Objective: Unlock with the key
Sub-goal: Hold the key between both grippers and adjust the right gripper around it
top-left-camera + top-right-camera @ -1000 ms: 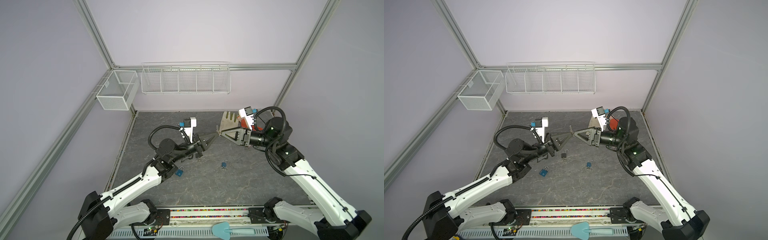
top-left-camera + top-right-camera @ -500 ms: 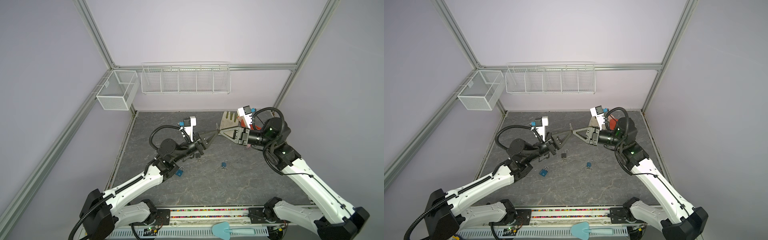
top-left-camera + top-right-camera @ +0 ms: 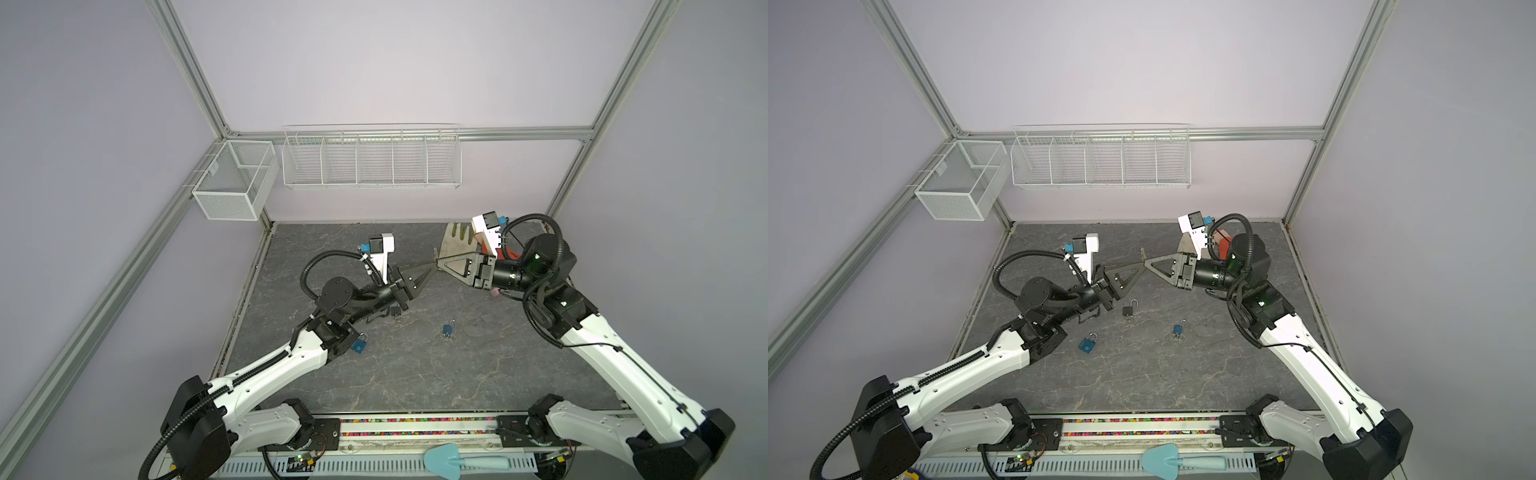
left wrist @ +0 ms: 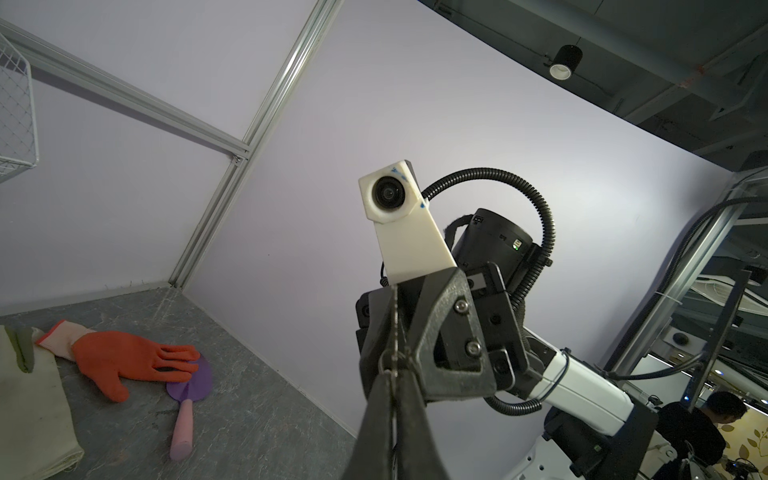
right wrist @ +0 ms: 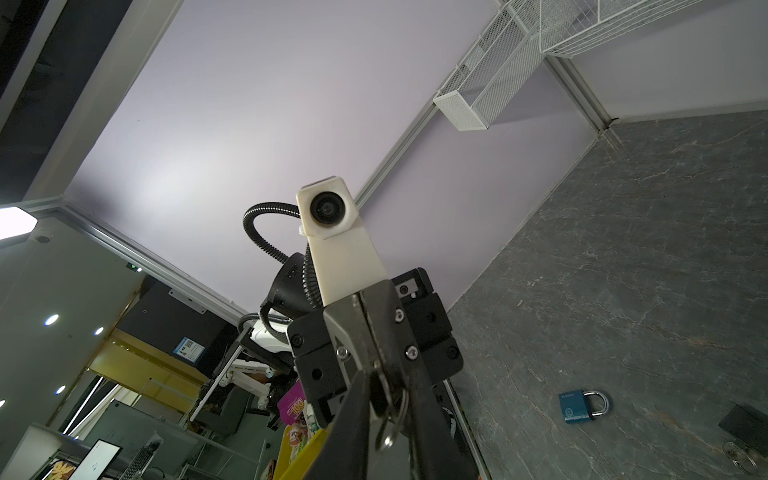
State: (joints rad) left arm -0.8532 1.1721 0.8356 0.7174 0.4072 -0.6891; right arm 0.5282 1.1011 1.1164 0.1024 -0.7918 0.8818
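The key (image 3: 435, 253) is held up in the air above the far part of the table (image 3: 415, 374), at the spot where the two grippers meet tip to tip. In both top views it is seen as a small thin thing that sticks up at that spot. The left gripper (image 3: 431, 267) is closed tight, and in the right wrist view one end of the key is pinched in its tips. A key ring (image 5: 384, 440) hangs from the other end. The right gripper (image 3: 440, 260) is set around that end, with one of its fingers (image 5: 353, 424) on each side of the key. It cannot be told if the key is squeezed by them or only close to them. Three padlocks are left lying on the table below, well apart from the key. A black padlock (image 3: 1128, 309) lies just beside the left arm, and its hoop looks open. A big blue padlock (image 3: 1088, 344) lies nearer the front, and a small blue padlock (image 3: 1178, 329) lies near the middle. In the left wrist view an orange glove (image 4: 124, 361) is seen in the far corner, with its fingertips laid on a purple trowel (image 4: 189, 395).
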